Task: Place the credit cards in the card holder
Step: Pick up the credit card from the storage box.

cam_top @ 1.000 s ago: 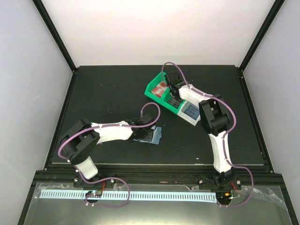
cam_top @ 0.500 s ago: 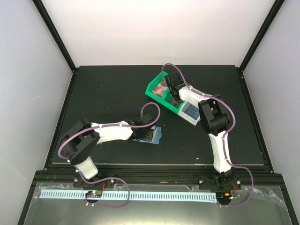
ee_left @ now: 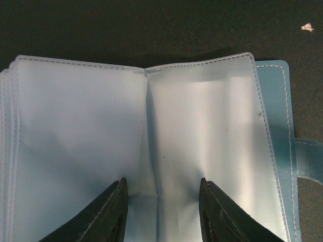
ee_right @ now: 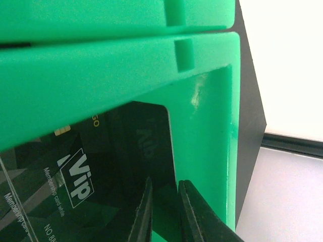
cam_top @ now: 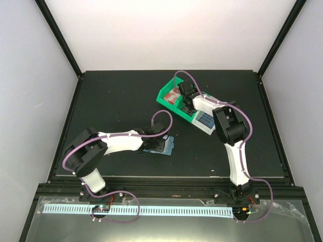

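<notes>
- left arm and right arm: white shells, chunky black joints
- purple cable looping along each one
- left gripper fingers look dark and tapered, pale dotted seam down the edge

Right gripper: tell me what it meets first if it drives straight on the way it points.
Probably the dark card, at its edge: the right gripper lines up with it inside the green bin, whose wall lies just behind. Depth is unclear.

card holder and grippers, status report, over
Left gripper open, resting on opened card holder. Right gripper nearly shut at dark card in green bin, grip unclear.
</notes>
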`<state>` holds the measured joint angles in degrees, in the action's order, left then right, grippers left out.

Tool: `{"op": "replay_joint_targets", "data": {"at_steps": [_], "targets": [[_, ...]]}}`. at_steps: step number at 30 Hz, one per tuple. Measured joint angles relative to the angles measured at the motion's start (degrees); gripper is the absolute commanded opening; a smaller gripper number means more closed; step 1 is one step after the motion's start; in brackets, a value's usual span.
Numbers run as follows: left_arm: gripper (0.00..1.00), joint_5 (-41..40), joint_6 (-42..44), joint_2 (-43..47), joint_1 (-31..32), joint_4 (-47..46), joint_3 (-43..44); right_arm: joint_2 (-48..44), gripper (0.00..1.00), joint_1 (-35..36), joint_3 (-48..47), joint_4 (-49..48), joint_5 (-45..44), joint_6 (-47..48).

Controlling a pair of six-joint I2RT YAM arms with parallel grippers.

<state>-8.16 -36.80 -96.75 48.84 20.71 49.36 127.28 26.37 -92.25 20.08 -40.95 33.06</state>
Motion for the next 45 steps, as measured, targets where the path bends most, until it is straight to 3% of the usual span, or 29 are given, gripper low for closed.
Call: {"op": "replay_joint_targets", "data": {"at_steps": [13, 19, 23, 34, 38, 45], "targets": [[0.4, 0.0, -0.1, 0.0, 0.0, 0.0, 0.0, 0.3, 0.33, 0.0, 0.4, -0.7, -0.5, 0.2], [0.4, 0.0, -0.1, -0.1, 0.0, 0.0, 0.0, 0.3, 0.43, 0.0, 0.4, -0.3, -1.1, -1.0], [0.39, 0.0, -0.1, -0.3, 0.0, 0.2, 0.2, 0.3, 0.44, 0.0, 0.3, 0.0, -1.4, -1.4], [0.39, -0.2, -0.1, -0.4, 0.0, 0.3, 0.4, 0.5, 0.23, -0.2, -1.9, 3.1, -0.1, -2.2], [0.39, -0.2, -0.1, -0.4, 0.0, 0.3, 0.4, 1.9, 0.05, -0.3, -3.3, 3.1, 0.2, -1.9], [0.39, -0.2, -0.1, -0.4, 0.0, 0.3, 0.4, 3.0, 0.01, -0.5, -4.2, 3.5, 2.0, -1.9]]}}
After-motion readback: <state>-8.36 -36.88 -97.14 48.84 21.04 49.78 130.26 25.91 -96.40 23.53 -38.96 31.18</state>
